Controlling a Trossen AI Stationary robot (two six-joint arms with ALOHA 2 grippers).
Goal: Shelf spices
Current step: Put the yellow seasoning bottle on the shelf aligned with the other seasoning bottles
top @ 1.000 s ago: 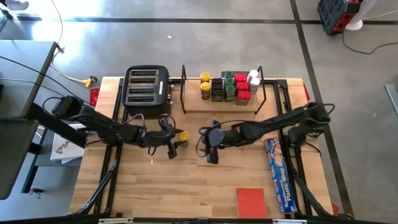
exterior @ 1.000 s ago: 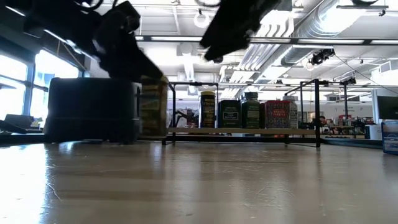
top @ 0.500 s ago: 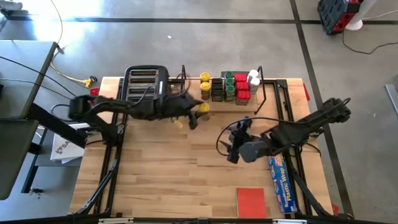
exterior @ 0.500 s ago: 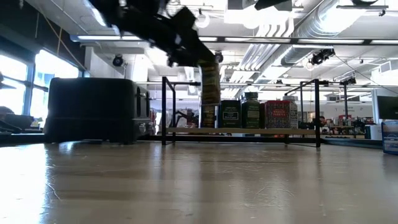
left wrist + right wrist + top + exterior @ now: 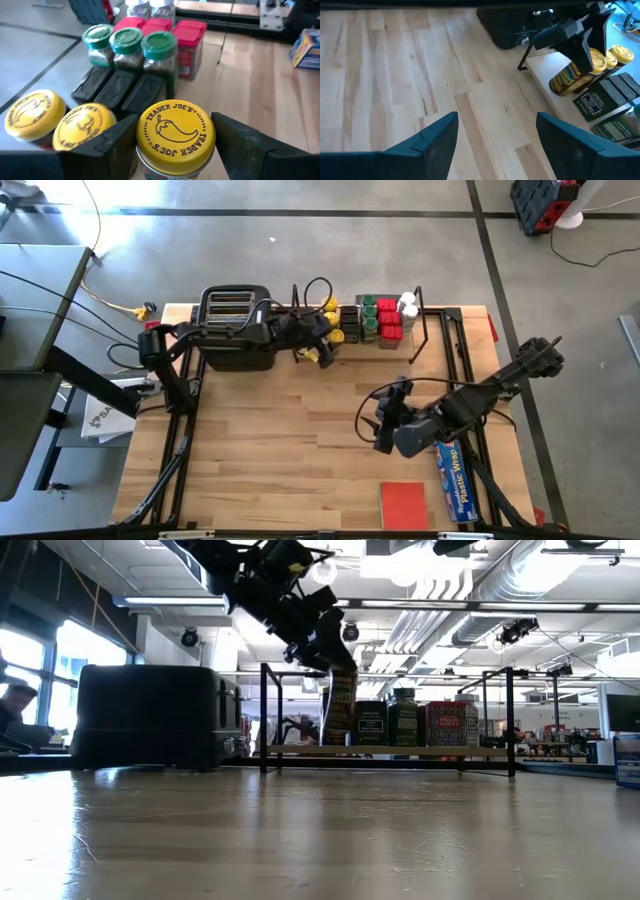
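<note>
My left gripper [image 5: 328, 346] reaches over the black toaster to the left end of the shelf [image 5: 405, 352], shut on a yellow-lidded spice jar [image 5: 176, 132], also seen in the right wrist view as the jar [image 5: 568, 79]. On the shelf board stand more spices: yellow-lidded jars [image 5: 60, 122], black tins [image 5: 115, 87], green-lidded jars [image 5: 129, 45], red tins [image 5: 192, 35] and white-lidded jars [image 5: 407, 304]. My right gripper [image 5: 384, 420] hangs open and empty over the table's right middle. My left gripper pinches the jar between its two fingers at the lid's rim [image 5: 211, 142], one finger [image 5: 240, 145] on each side. The fingers come from the table's left, slanting down. The jar tilts, lid leaning toward the far edge. Its base [image 5: 336, 742] is at board level; whether it rests there I cannot tell.
The black toaster [image 5: 237, 328] stands left of the shelf. A long blue plastic-wrap box [image 5: 450, 470] lies at the right edge and a flat red square [image 5: 404, 505] near the front. Bare wood [image 5: 270, 440] spreads across the table's middle and left.
My left gripper has carried the jar up from in front of the toaster toward the far edge and right, to the shelf's left end, where the jar now tilts beside the yellow lids. My right gripper, open, has drawn back toward the table's right edge.
</note>
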